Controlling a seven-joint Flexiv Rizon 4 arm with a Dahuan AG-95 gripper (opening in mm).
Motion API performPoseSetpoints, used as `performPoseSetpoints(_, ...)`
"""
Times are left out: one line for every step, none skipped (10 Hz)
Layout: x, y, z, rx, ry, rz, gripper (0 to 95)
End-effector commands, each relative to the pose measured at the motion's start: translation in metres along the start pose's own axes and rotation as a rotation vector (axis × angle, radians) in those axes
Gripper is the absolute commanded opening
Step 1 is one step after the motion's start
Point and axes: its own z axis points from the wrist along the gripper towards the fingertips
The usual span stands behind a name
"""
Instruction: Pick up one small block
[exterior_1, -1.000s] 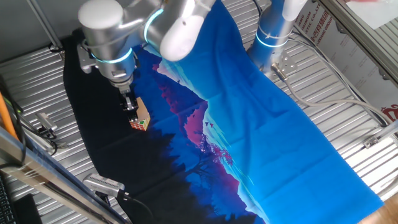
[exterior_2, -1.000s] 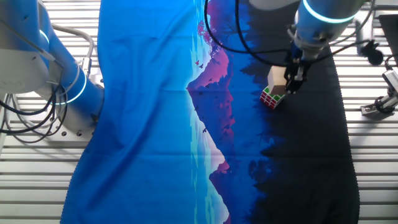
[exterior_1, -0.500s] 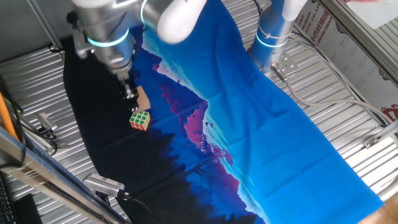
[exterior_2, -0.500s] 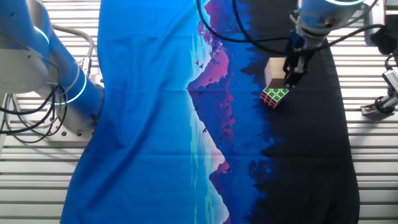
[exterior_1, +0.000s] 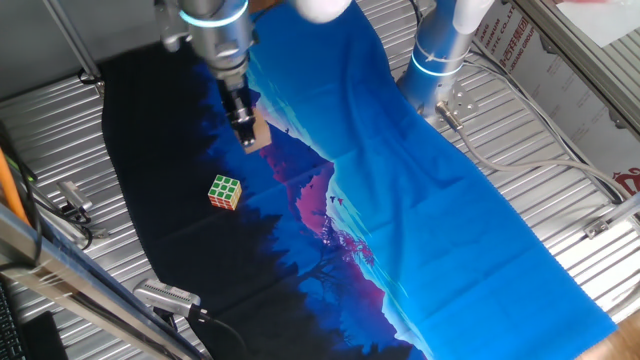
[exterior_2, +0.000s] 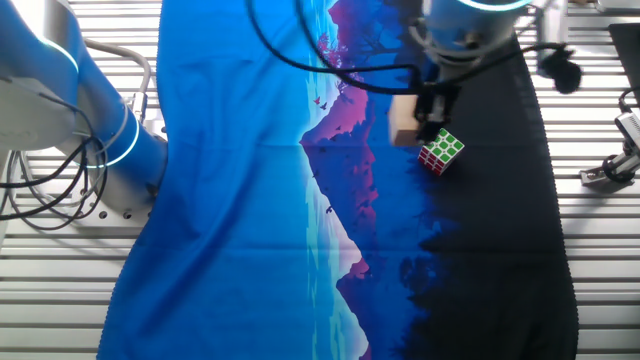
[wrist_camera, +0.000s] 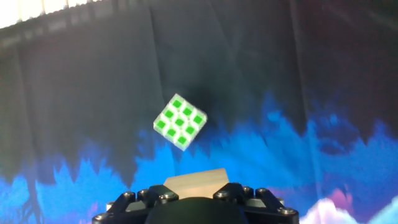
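- Change: the gripper (exterior_1: 250, 138) is rising and carrying the small block (exterior_1: 258, 136) away from the puzzle cube (exterior_1: 225, 191), which it was touching a second ago.
- Gripper: fingers are clamping the block between them.
- Block: sitting at the fingertips, clear of the cloth (exterior_1: 420, 190).
- Key relation: the puzzle cube is lying below and ahead of the fingertips, well apart.

A ribbed metal table (exterior_1: 560, 130) (perhaps aluminium) under a blue-and-black landscape cloth (exterior_1: 420, 190).
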Motion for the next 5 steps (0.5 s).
performPoseSetpoints(-0.0030,0.0010,0.0015,0.007,0.003,-0.008,0.0)
performPoseSetpoints(-0.0029,0.0011,0.0009,0.013,0.000,-0.028,0.0)
performPoseSetpoints(-0.0026,0.0010,0.0002,0.014,-0.008,-0.035,0.0)
performPoseSetpoints(-0.0022,0.0010,-0.0014,0.014,-0.010,-0.040,0.0)
performPoseSetpoints(-0.0021,0.0009,-0.0018,0.014,-0.011,-0.039,0.0)
